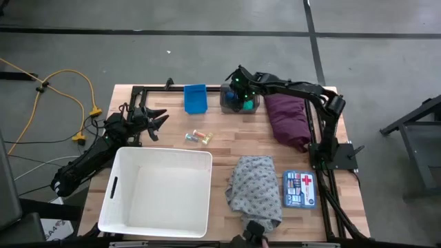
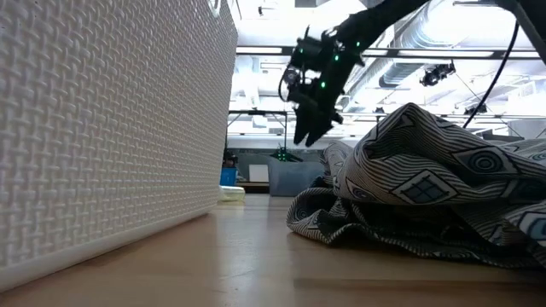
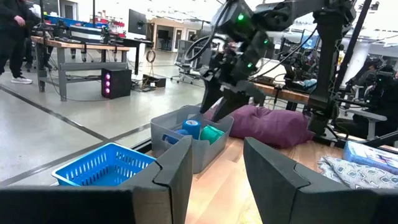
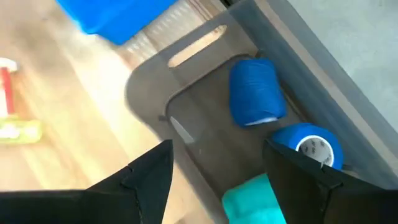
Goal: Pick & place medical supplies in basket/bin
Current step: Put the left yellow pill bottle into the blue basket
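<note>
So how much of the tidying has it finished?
Nothing yet: the basket is empty. In hand: the right gripper hangs open over the grey bin of tape rolls. Left: the vials and both cloths lie on the table. The left gripper waits, open, by the basket.

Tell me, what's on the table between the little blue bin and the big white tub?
In the high view, the tiny vials lie on bare wood between the small blue bin and the white tub.
</note>
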`<action>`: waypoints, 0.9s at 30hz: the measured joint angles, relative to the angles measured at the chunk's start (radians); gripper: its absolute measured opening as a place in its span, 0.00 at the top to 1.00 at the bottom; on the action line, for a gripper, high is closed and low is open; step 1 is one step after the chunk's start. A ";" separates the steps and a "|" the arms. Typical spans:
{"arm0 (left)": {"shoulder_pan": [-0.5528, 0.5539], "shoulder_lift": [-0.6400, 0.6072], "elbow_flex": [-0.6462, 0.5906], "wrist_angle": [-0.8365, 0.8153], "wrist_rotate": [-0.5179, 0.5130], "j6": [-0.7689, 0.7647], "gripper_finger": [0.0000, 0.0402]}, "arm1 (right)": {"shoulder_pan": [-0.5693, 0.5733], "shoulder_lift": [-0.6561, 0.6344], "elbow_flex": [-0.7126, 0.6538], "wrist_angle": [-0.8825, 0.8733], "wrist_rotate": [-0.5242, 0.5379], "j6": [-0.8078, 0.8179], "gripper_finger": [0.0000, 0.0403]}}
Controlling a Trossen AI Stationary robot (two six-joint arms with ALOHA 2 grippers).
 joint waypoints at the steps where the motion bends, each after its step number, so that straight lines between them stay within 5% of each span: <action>1: 0.000 0.000 0.000 0.000 0.000 0.000 0.66 | 0.007 -0.013 0.000 -0.006 0.002 -0.005 0.42; 16: 0.000 0.000 0.000 0.000 0.000 0.000 0.66 | 0.171 -0.202 0.000 -0.102 0.000 0.004 0.42; 27: 0.000 0.000 0.000 0.000 0.000 0.000 0.66 | 0.307 -0.225 0.000 -0.119 -0.004 -0.057 0.42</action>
